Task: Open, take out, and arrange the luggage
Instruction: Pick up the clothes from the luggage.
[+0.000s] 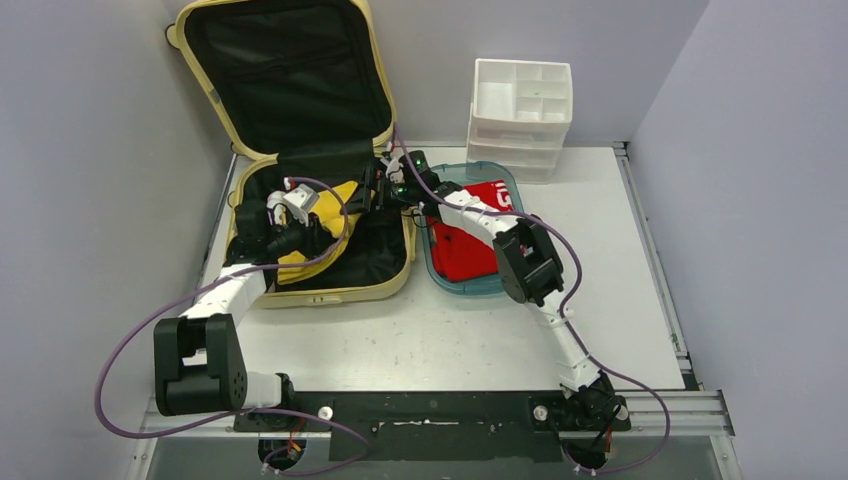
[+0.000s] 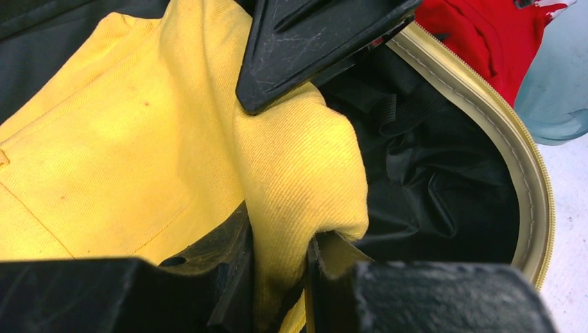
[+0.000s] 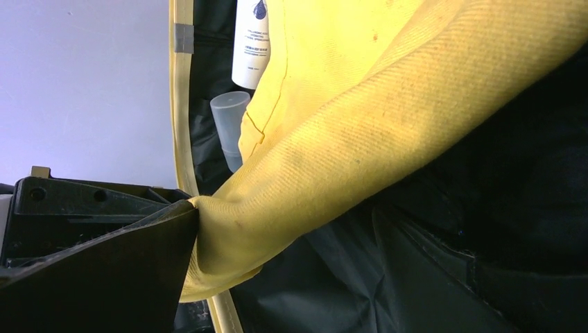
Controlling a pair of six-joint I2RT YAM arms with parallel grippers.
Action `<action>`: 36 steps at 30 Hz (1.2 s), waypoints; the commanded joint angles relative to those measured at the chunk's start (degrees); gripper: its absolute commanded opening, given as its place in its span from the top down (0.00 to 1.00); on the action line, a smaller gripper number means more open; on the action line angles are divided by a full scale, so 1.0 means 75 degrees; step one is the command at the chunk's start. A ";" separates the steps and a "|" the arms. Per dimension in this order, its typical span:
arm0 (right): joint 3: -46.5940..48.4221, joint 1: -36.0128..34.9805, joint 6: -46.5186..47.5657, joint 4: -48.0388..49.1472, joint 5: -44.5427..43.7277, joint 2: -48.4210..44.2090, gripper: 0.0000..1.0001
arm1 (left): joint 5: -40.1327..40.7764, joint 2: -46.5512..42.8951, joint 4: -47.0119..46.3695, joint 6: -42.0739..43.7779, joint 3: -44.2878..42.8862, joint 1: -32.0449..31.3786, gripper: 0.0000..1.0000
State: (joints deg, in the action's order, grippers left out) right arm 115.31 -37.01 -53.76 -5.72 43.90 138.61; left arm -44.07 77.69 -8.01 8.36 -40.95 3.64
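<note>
One luggage (image 1: 300, 290) lies open by the bench's left edge, its lid raised at the far left corner. Inside, the left gripper (image 2: 277, 260) is clenched on a fold of the single yellow garment (image 2: 139, 139). The right gripper (image 1: 372, 195) is open beside the same garment farther in. Beside the luggage, one teal tray (image 1: 470, 288) holds one red garment (image 1: 465, 250). One white organizer (image 1: 520, 110) stands at the far edge.

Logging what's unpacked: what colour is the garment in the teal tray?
Red with white print; the garment shows best in the top external view.
</note>
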 commanded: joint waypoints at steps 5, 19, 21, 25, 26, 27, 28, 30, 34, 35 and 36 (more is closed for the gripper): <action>0.0240 0.0001 -0.0512 0.0699 -0.0043 0.0529 0.00 | -0.0849 -0.0589 0.0032 0.0285 -0.0113 0.0118 0.72; 0.0092 -0.0051 -0.0214 0.0838 -0.0026 0.0482 0.02 | -0.0356 -0.1091 0.2109 0.0458 -0.0956 0.0422 0.03; 0.0080 -0.0094 -0.0076 0.0786 -0.0063 0.0441 0.07 | 0.0019 -0.1165 0.2288 0.0488 -0.1007 0.0633 0.03; -0.0058 -0.0203 0.0000 0.0861 0.0021 0.0347 0.38 | 0.0689 -0.1354 0.2644 0.0635 -0.0988 0.1061 0.03; -0.0093 -0.0222 -0.0034 0.0943 0.0071 0.0341 0.48 | 0.0932 -0.1399 0.2743 0.0664 -0.0984 0.1145 0.03; -0.0134 -0.0240 -0.0111 0.1095 0.0190 0.0335 0.59 | 0.1098 -0.1434 0.2881 0.0747 -0.0985 0.1233 0.03; -0.0193 -0.0244 -0.0207 0.1294 0.0316 0.0329 0.72 | 0.1283 -0.1471 0.3019 0.0873 -0.0975 0.1356 0.03; -0.0216 -0.0244 -0.0257 0.1439 0.0436 0.0280 0.94 | 0.1814 -0.1542 0.3256 0.1017 -0.0926 0.1485 0.03; 0.0021 -0.0236 0.0421 0.0996 0.0448 -0.0010 1.00 | 0.2620 -0.1710 0.3585 0.1344 -0.0680 0.1747 0.03; 0.0138 -0.0233 0.0718 0.0689 0.0362 -0.0125 1.00 | 0.2894 -0.1720 0.3647 0.1413 -0.0603 0.1752 0.03; 0.0279 -0.0233 0.1029 0.0305 0.0235 -0.0240 1.00 | 0.3182 -0.1725 0.3673 0.1481 -0.0523 0.1753 0.03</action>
State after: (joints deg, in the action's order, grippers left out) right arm 114.87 -37.65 -52.60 1.56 45.01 142.26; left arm -29.43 66.76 16.75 16.01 -45.74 15.97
